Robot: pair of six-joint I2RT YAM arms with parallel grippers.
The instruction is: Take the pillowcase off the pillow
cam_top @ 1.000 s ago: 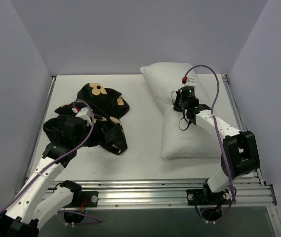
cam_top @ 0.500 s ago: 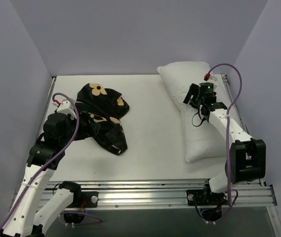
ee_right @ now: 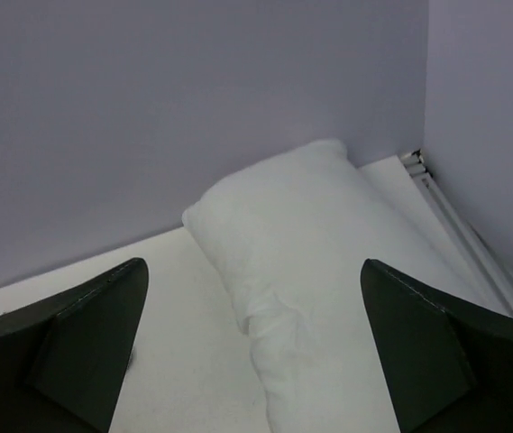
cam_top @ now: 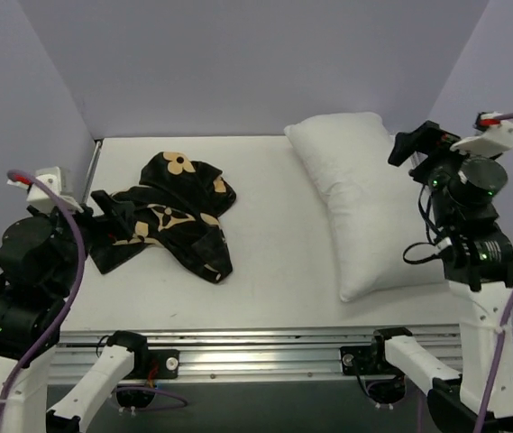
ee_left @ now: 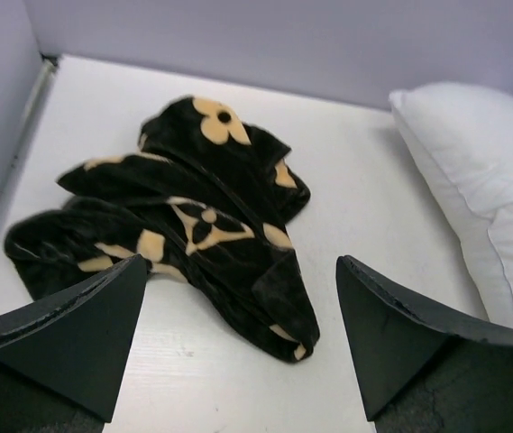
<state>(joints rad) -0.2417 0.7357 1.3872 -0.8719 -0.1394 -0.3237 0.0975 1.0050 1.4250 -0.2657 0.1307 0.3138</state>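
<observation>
Shows pillowcase [cam_top: 170, 216] at nine o'clock, bare pillow [cam_top: 364, 207] at three, left pincer [ee_left: 238, 271] and right pincer [ee_right: 254, 266] gaping, empty. Retreat high, snagging neither.

Both arms rise steeply from their bases; the left arm [cam_top: 29, 271] at the left edge, the right arm [cam_top: 472, 225] at the right edge; the left end effector [ee_left: 240, 271] and the right end effector [ee_right: 253, 271] hang in the air, fingers spread wide, both empty.
</observation>
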